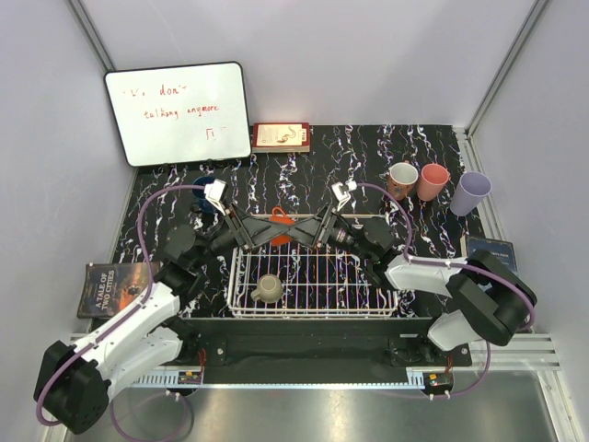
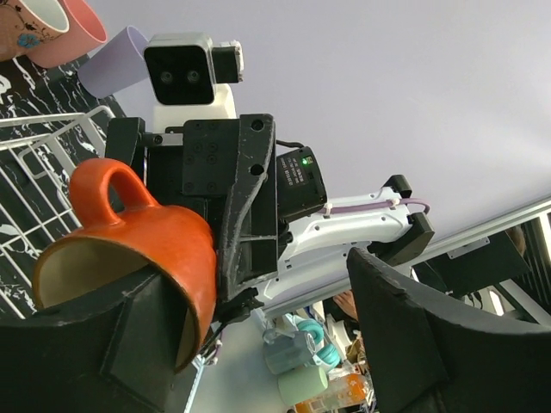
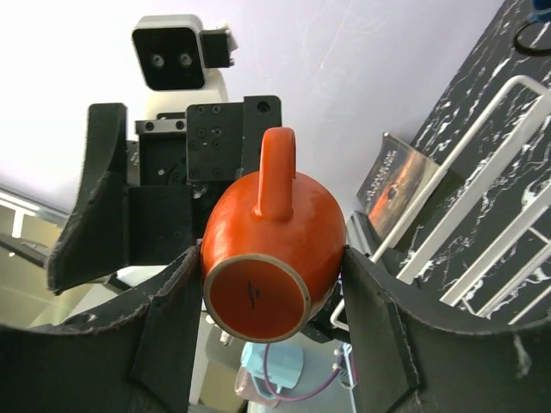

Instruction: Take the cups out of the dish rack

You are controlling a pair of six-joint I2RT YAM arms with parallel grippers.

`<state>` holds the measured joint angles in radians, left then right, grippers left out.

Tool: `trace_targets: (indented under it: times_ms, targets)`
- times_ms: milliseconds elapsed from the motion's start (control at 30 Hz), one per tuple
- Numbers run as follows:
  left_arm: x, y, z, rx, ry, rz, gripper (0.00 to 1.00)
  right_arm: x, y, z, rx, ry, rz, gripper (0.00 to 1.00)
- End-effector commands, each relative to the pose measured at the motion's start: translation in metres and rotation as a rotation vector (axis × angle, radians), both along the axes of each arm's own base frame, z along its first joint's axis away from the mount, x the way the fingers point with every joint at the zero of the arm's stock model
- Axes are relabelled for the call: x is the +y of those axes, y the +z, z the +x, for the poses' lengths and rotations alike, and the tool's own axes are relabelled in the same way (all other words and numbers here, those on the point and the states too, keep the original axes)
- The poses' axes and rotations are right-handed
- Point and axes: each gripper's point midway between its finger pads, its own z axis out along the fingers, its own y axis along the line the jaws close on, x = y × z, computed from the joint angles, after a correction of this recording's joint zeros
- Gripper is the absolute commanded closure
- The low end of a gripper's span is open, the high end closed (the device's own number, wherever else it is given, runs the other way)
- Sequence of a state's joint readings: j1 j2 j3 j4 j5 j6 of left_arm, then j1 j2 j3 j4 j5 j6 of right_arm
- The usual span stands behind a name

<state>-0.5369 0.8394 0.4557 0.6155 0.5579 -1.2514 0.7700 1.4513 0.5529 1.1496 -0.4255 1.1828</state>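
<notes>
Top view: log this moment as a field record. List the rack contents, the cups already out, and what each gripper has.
dish rack: holds one beige mug
orange cup: in the air over the rack's far edge, between both grippers
right gripper: shut on the orange cup's sides
left gripper: open, one finger at the cup's mouth
table, far right: brown mug, salmon-pink cup, lavender tumbler, in a row
table, far left: dark blue mug, partly hidden by the left arm
</notes>
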Motion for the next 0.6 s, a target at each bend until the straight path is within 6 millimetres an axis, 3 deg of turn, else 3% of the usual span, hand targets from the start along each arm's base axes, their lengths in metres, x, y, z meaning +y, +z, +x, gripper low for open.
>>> trace_targets:
  times_ms: [0, 133, 500, 567]
  targets:
    - [0.0, 0.039, -0.005, -0.124, -0.007, -0.058, 0.34, -0.007, 0.039, -0.017, -0.101, 0.068, 0.124, 1.0]
    - [-0.002, 0.035, 0.0, -0.113, -0.002, -0.048, 0.44, -0.01, 0.036, -0.024, -0.109, 0.077, 0.102, 1.0]
    - [-0.007, 0.034, 0.008, -0.108, 0.008, -0.038, 0.5, -0.025, 0.025, -0.043, -0.134, 0.079, 0.025, 1.0]
    - [-0.008, 0.036, 0.009, -0.113, 0.006, -0.039, 0.55, -0.027, 0.023, -0.046, -0.139, 0.082, 0.011, 1.0]
